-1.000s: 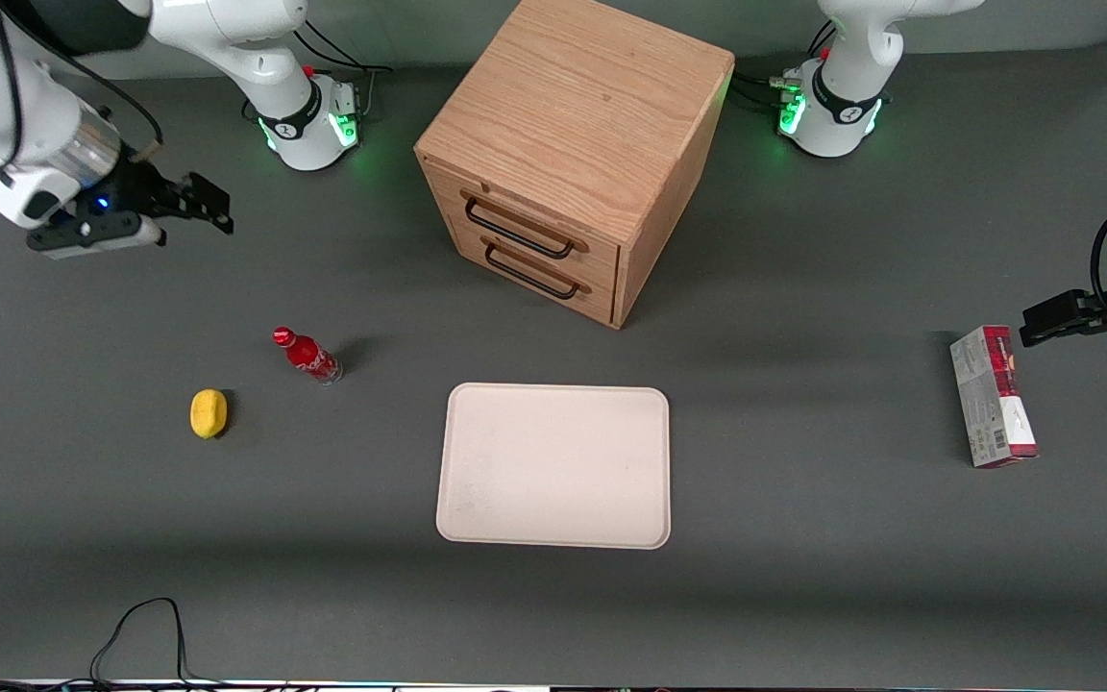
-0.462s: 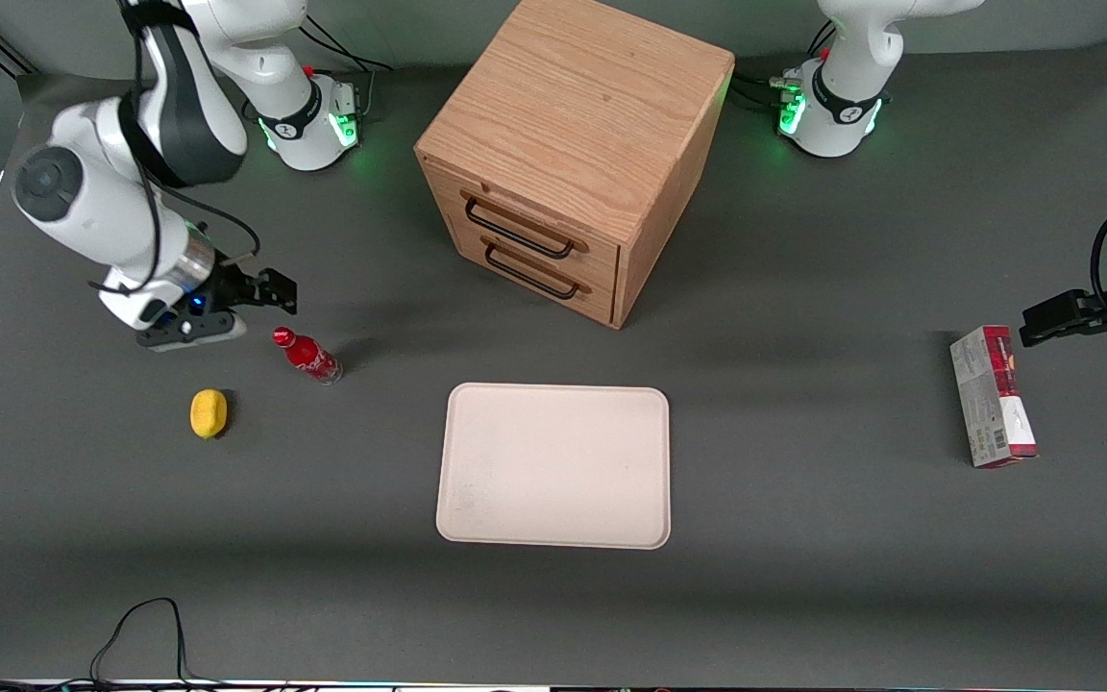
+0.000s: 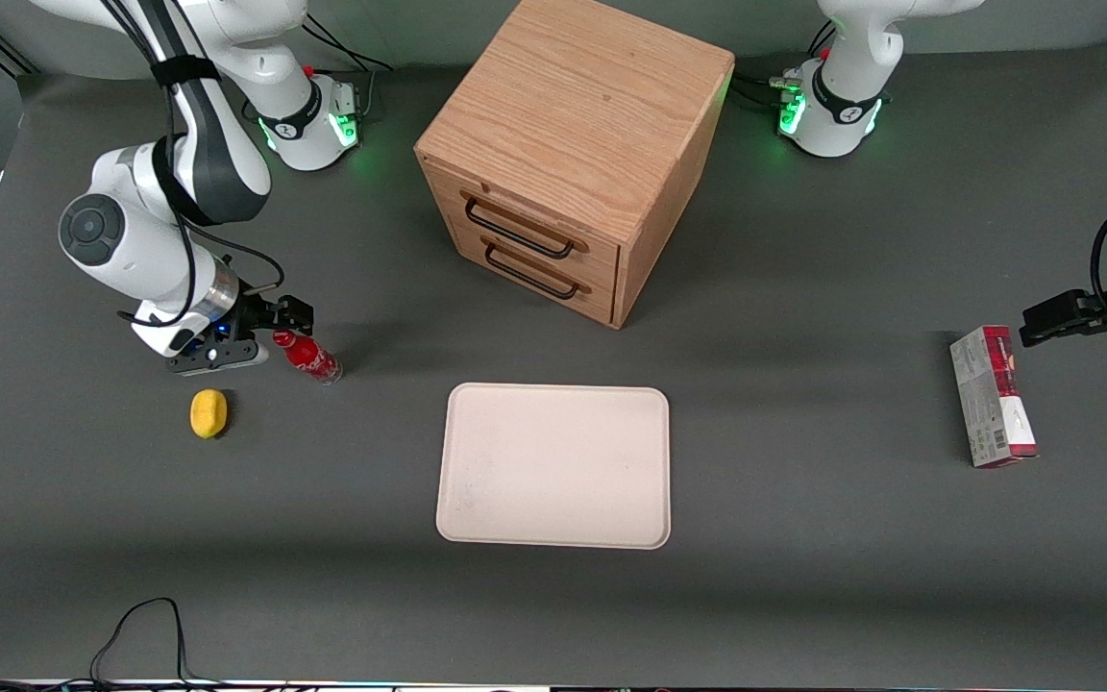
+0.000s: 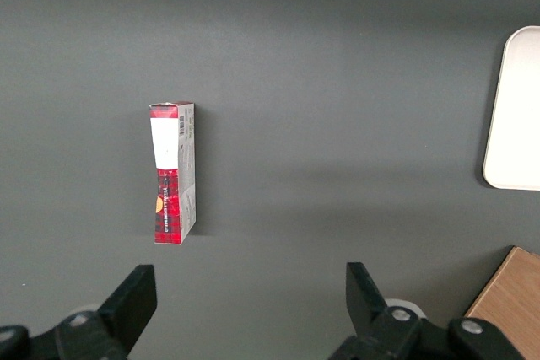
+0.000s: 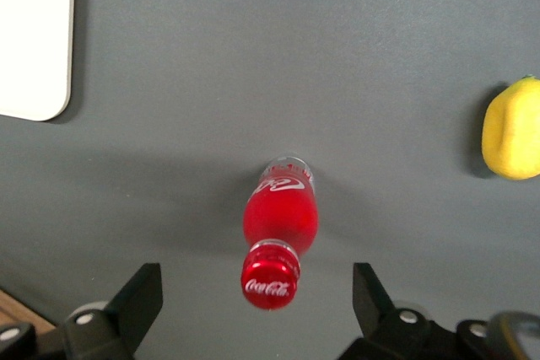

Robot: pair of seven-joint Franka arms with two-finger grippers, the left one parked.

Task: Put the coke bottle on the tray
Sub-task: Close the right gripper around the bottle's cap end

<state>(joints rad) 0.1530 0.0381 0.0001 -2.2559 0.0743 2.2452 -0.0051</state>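
Note:
The coke bottle stands upright on the grey table, red cap up, red label, clear base. It is apart from the cream tray, toward the working arm's end of the table. My right gripper hangs open just above the cap. In the right wrist view the bottle sits centred under the gripper. One black finger stands on each side of the cap, well clear of it. A corner of the tray shows there too, with nothing on it.
A yellow lemon lies close to the bottle, nearer the front camera, also seen as the lemon. A wooden two-drawer cabinet stands farther back than the tray. A red-and-white carton lies toward the parked arm's end.
The right arm has swung down and in toward the bottle. Its open gripper went from high near the table's end to just above the cap. Bottle, tray and lemon have not moved.

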